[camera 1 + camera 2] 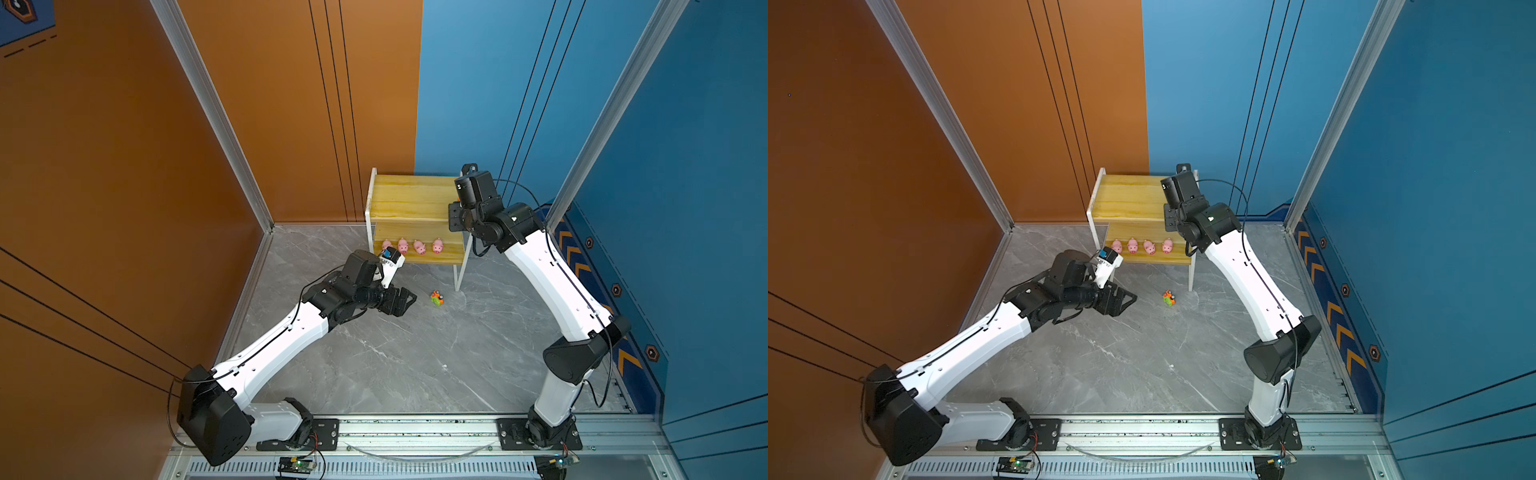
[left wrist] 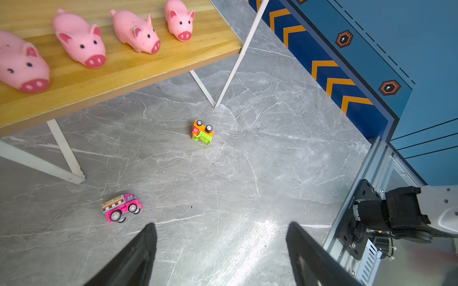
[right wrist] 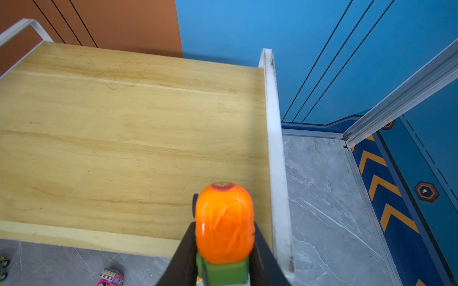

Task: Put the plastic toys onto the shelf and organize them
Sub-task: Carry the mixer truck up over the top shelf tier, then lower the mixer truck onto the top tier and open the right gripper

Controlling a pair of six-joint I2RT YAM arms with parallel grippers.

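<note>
Currently an orange-and-green toy car (image 3: 224,213) is gripped in the right gripper (image 3: 224,226) over the upper board (image 3: 124,123) of the shelf (image 1: 411,195), close beside its side rail (image 3: 273,128); a lowering and release clear of that rail is likely called for next. The left gripper (image 2: 221,225) is spread wide and empty, a pink truck (image 2: 121,207) just beside one finger (image 2: 146,237), a tipped car (image 2: 202,132) farther ahead, four pigs (image 2: 81,42) beyond on the lower board (image 2: 124,74).

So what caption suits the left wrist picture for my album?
Four pigs on the shelf; pink truck and tipped orange-green car await the open left gripper.
</note>
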